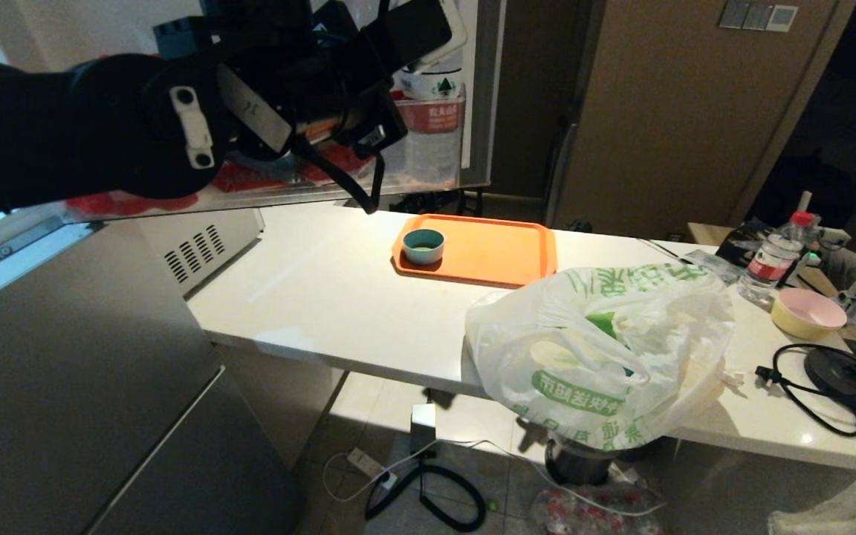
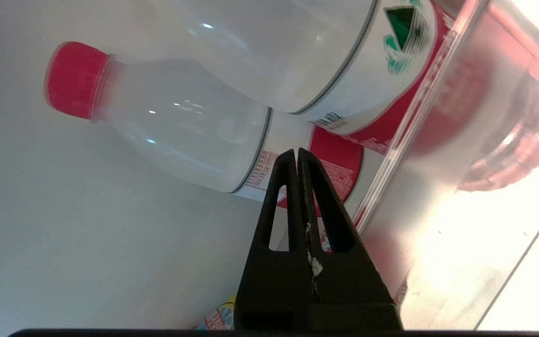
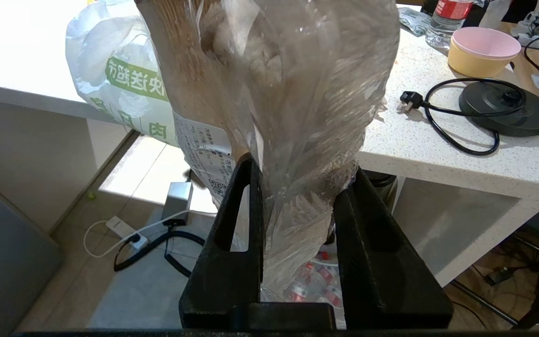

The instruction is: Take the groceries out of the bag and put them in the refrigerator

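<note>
Up at upper left, left gripper point(image 2: 297, 157), fingers pressed together, faces fridge-door bottles point(image 2: 176, 126); right gripper point(image 3: 297, 180) fingers clamp a clear pack point(image 3: 288, 93) pointing toward bench point(image 3: 438, 140) edge.

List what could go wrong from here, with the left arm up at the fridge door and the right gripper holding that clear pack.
1. The left gripper, shut and empty, sits close to the water bottles on the door shelf; swinging out, it might knock one over.
2. The shopping bag overhangs the counter edge and may slide off.
3. The right gripper pinches only crinkly film of the clear pack, which hangs off the counter; it could slip.
</note>
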You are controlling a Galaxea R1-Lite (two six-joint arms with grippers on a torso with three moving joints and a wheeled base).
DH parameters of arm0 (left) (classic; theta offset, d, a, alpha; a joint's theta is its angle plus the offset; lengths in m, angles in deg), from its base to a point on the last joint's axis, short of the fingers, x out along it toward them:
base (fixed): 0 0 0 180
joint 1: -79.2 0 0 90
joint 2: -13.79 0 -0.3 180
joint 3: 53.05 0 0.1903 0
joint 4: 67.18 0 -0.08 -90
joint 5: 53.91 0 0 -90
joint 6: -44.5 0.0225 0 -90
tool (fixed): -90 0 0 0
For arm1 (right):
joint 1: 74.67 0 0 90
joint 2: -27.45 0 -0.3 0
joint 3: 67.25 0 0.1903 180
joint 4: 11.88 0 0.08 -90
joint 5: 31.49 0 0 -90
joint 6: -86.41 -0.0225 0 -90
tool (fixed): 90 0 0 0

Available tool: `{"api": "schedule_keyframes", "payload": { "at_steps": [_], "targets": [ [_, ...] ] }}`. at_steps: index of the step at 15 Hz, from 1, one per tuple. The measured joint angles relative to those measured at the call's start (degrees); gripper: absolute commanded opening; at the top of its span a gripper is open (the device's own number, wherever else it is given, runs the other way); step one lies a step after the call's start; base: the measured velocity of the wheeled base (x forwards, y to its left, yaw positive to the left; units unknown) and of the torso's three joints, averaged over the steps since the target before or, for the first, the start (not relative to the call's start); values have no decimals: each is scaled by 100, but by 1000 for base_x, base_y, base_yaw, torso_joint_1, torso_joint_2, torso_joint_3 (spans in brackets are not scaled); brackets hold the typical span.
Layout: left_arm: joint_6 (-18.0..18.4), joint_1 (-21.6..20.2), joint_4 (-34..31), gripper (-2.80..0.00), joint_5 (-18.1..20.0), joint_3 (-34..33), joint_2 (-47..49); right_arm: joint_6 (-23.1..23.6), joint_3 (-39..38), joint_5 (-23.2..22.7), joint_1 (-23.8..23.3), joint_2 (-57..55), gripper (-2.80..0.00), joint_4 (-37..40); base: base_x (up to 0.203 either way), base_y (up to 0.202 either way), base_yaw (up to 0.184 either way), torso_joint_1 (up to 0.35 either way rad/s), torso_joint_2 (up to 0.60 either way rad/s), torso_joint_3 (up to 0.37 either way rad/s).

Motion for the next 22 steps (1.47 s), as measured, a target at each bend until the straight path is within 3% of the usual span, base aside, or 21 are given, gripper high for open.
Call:
{"api": "schedule_keyframes", "payload": {
  "at_steps": [8,22],
  "targets": [
    [118,15,-1107,-280,0,9,-246,0,0,0,2,-2,-280,0,0,0,0,0,0,0],
    [223,-46,-1916,-280,-49,-18,-592,-10,0,2,0,-2,-280,0,0,0,0,0,0,0]
  ]
}}
